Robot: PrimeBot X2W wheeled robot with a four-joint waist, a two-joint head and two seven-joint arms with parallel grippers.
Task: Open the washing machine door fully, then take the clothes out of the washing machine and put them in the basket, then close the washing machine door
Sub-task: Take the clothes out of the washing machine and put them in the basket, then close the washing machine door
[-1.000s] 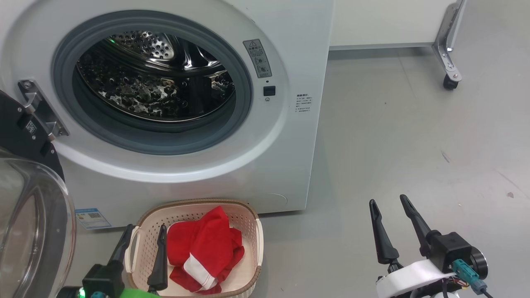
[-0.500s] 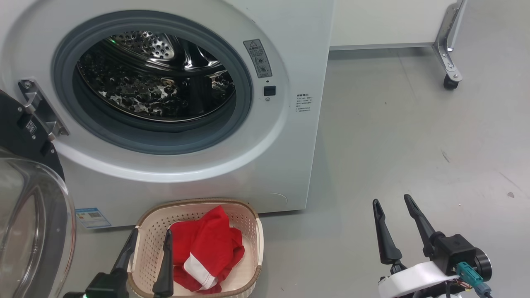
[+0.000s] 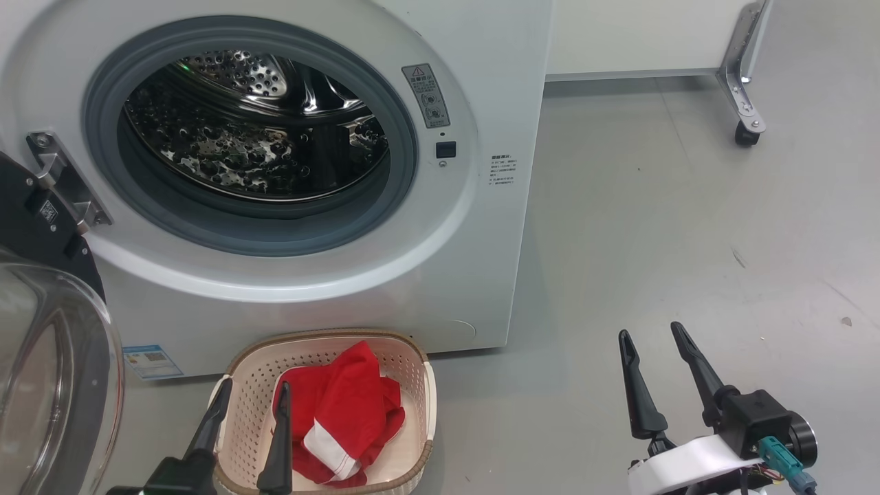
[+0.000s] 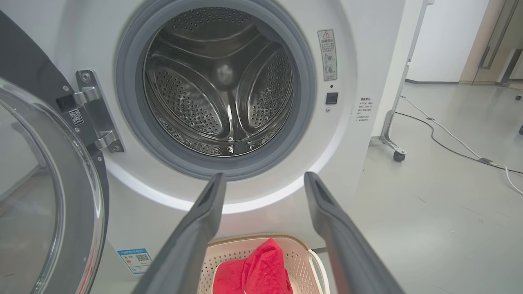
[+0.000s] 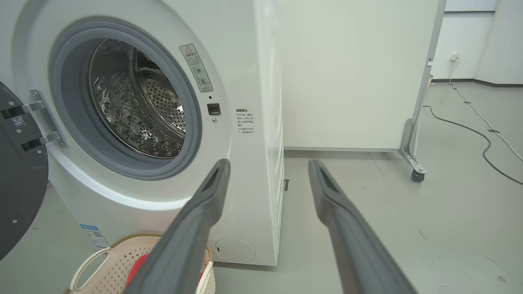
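Just ahead of left gripper [image 3: 253, 390], clothes [image 3: 337, 412] lie in basket [image 3: 330, 335]. Jaws spread, empty, drawn back vs. 1 s ago. Drum [image 4: 220, 81] looks bare. Right gripper [image 3: 650, 330] spread, empty. Judgement: unloading done; washing machine door [image 3: 41, 385], left of jaws, needs closing.

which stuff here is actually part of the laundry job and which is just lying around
Job: washing machine, door, clothes, basket.
Lying about: wheeled panel, floor cables.
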